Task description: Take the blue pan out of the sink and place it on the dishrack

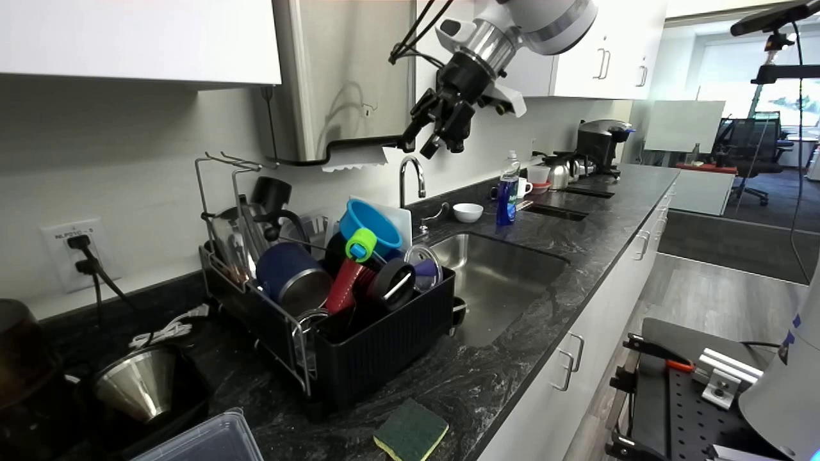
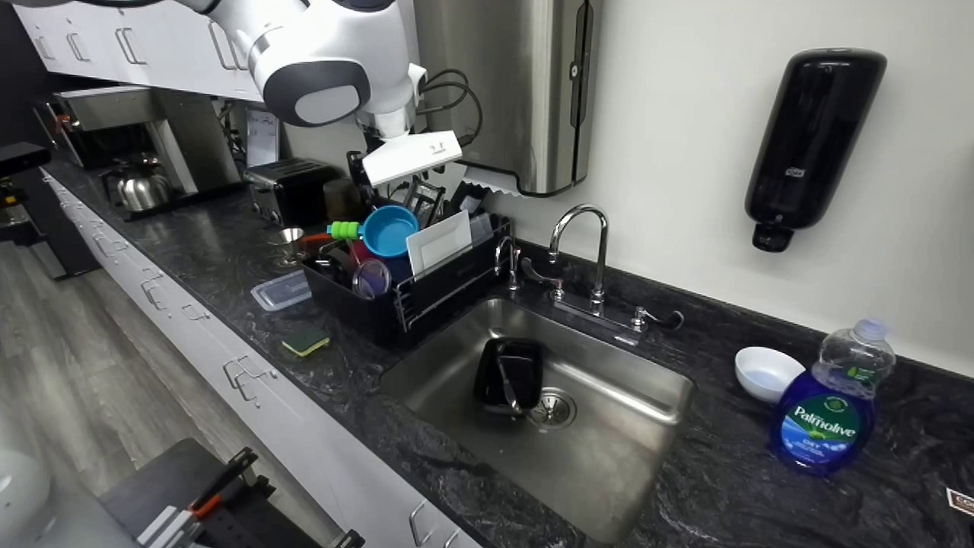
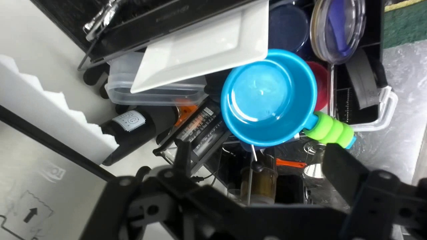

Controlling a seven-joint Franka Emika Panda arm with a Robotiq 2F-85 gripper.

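Note:
The blue pan (image 1: 371, 224) has a bright green ribbed handle. It rests on top of the piled dishes in the black dishrack (image 1: 392, 349), and also shows in an exterior view (image 2: 389, 230) and in the wrist view (image 3: 263, 100). In the wrist view its rim is beside a white square plate (image 3: 206, 46). My gripper (image 1: 430, 144) hangs in the air above the dishrack, apart from the pan. In the wrist view its fingers (image 3: 258, 146) are wide apart with nothing between them. The steel sink (image 2: 586, 472) holds a black container (image 2: 491, 373) with a utensil on it.
A paper towel dispenser (image 1: 355, 77) hangs on the wall close to the gripper. The faucet (image 2: 597, 251) stands behind the sink. A dish soap bottle (image 2: 825, 411) and a white bowl (image 2: 765, 373) stand beside it. A sponge (image 1: 411, 430) lies before the dishrack.

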